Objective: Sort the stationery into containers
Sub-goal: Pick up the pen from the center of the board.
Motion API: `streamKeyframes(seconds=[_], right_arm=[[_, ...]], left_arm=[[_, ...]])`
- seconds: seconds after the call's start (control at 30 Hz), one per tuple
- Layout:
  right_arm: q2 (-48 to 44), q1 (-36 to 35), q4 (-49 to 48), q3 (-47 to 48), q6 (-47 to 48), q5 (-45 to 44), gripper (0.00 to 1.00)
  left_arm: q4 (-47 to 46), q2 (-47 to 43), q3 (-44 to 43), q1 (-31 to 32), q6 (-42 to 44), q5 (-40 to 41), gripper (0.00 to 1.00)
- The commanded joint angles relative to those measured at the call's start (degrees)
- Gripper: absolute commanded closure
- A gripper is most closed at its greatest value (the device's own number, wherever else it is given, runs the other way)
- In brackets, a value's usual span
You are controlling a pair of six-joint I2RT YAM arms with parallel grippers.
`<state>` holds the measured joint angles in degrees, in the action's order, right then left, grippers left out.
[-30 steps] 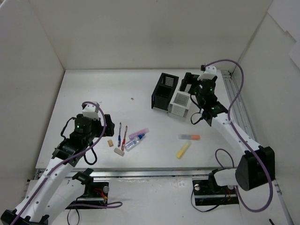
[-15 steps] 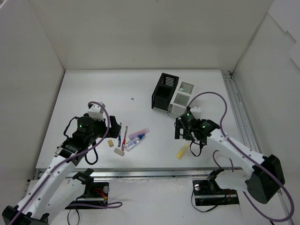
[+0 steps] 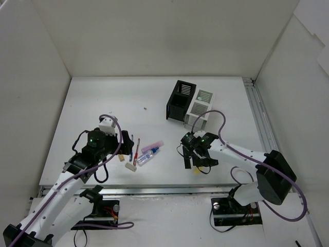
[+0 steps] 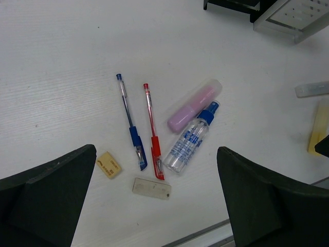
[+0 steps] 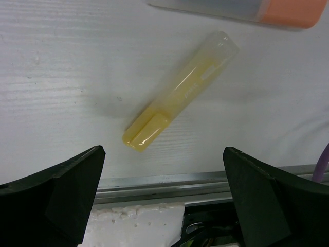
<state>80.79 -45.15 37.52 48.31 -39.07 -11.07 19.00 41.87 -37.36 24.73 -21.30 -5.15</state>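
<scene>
Right wrist view looks straight down on the white table [image 5: 61,67], whose surface is finely ribbed, with a metal rail [image 5: 154,181] along its near edge. The yellow stick [image 5: 180,90] lies at a slant on bare table just beyond that rail. The right gripper [image 5: 163,150] hangs over it with fingers spread wide, one to each side, touching nothing. Just past the stick lies a grey stick with an orange cap [image 5: 234,9], cut off by the frame.

To the left, at about the same depth, the left gripper [image 3: 126,144] also hangs spread and empty above a cluster of stationery. Nearest the edge is the white eraser [image 4: 151,188], with the beige eraser [image 4: 108,164] near it. Beyond them the blue pen [image 4: 131,123] and red pen [image 4: 152,131] lie side by side, close but apart. To their right the clear blue-capped tube [image 4: 189,141] lies close alongside the pink marker [image 4: 194,105].

Farther back and to the right, the black container [image 3: 181,100] and the white container [image 3: 199,109] stand upright, touching side to side. A small dark speck [image 3: 145,108] marks the table near its middle. A second rail [image 3: 259,118] runs along the right edge. Plain white panels close the space: the left wall [image 3: 31,77], the right wall [image 3: 293,67] and, farthest, the back wall [image 3: 164,36].
</scene>
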Motion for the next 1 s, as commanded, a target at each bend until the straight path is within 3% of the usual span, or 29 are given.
streamKeyframes(seconds=[0.0, 0.13, 0.2, 0.43, 0.73, 0.83, 0.97], right_arm=[[-3.6, -0.5, 4.7, 0.7, -3.0, -2.4, 0.02], [-0.2, 0.0, 16.3, 2.4, -13.5, -7.0, 0.02], [1.2, 0.1, 16.6, 1.5, -14.4, -7.5, 0.02], [3.1, 0.1, 4.2, 0.5, -7.4, -1.2, 0.02], [6.5, 5.7, -8.7, -4.5, -9.6, 2.6, 0.05], [7.7, 6.2, -10.4, -4.0, -9.9, 1.8, 0.13], [7.5, 6.4, -10.8, -3.8, -9.4, 3.3, 0.49]], left_arm=[[-3.7, 0.2, -0.4, 0.5, -0.5, -0.9, 0.0], [-4.5, -0.1, 0.3, 0.5, -0.6, -1.2, 0.0], [-4.8, -0.4, 0.6, 0.5, -0.4, -1.4, 0.0], [-4.5, 0.0, 0.6, 0.5, -0.1, -0.9, 0.0], [-3.8, -0.2, 0.7, 0.5, -0.4, 0.5, 0.0], [-3.4, -0.4, 0.6, 0.5, -0.4, 0.8, 0.0], [-3.1, -1.1, 0.4, 0.5, -0.5, 1.2, 0.0]])
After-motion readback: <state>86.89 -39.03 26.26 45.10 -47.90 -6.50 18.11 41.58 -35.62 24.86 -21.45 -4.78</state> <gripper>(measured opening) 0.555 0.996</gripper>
